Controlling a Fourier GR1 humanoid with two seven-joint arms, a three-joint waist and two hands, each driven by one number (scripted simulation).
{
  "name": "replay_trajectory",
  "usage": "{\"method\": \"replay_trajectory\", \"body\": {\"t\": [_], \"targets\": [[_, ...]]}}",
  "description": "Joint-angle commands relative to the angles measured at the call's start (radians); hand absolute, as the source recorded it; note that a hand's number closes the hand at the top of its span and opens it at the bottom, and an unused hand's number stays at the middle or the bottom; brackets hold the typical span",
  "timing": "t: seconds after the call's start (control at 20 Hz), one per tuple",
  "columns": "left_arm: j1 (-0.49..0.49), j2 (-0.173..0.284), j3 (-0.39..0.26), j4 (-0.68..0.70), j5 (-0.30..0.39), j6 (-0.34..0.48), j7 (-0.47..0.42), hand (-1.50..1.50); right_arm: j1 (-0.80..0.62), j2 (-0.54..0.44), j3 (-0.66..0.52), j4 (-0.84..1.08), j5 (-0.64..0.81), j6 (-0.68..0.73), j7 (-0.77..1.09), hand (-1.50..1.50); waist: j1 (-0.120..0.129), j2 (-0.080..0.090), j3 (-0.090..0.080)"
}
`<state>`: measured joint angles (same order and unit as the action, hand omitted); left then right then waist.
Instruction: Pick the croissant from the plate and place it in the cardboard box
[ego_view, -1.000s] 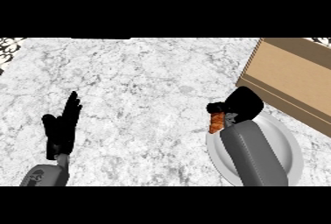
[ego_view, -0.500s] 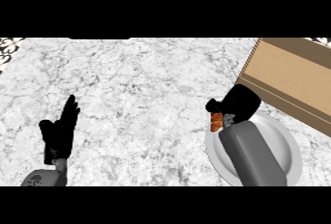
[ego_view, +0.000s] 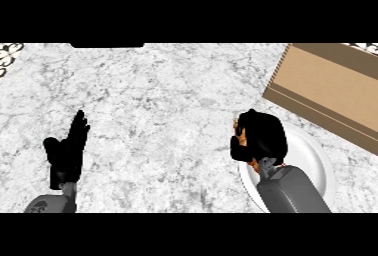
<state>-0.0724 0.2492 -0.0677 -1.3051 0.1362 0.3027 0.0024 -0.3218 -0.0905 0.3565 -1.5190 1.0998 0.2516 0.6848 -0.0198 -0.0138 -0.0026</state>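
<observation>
The croissant is enclosed by the curled fingers of the right hand, only orange slivers being seen at the hand's left side and beneath it. The hand is held over the upper left rim of the white plate. The cardboard box is set just beyond the plate, toward the upper right edge. The left hand is rested open at lower left, fingers straight. Bare marble counter is spread between both hands
</observation>
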Motion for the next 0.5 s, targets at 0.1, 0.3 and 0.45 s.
{"method": "replay_trajectory", "body": {"t": [0.1, 0.3, 0.45], "targets": [[-0.003, 0.003, 0.007, -0.001, -0.005, -0.014, 0.012, 0.00, 0.103, -0.101, 0.026, -0.417, -0.068, 0.191, -0.025, 1.50, 0.003, 0.008, 0.002], [-0.006, 0.002, 0.022, 0.053, -0.001, -0.033, -0.030, 0.00, 0.108, -0.139, -0.062, -0.696, -0.123, 0.287, 0.035, 1.50, -0.011, 0.006, 0.001], [0.037, 0.018, 0.019, -0.051, -0.005, -0.020, 0.014, 0.00, 0.051, -0.122, -0.168, -0.822, -0.181, 0.389, 0.125, 1.50, 0.007, 0.005, 0.002]]}}
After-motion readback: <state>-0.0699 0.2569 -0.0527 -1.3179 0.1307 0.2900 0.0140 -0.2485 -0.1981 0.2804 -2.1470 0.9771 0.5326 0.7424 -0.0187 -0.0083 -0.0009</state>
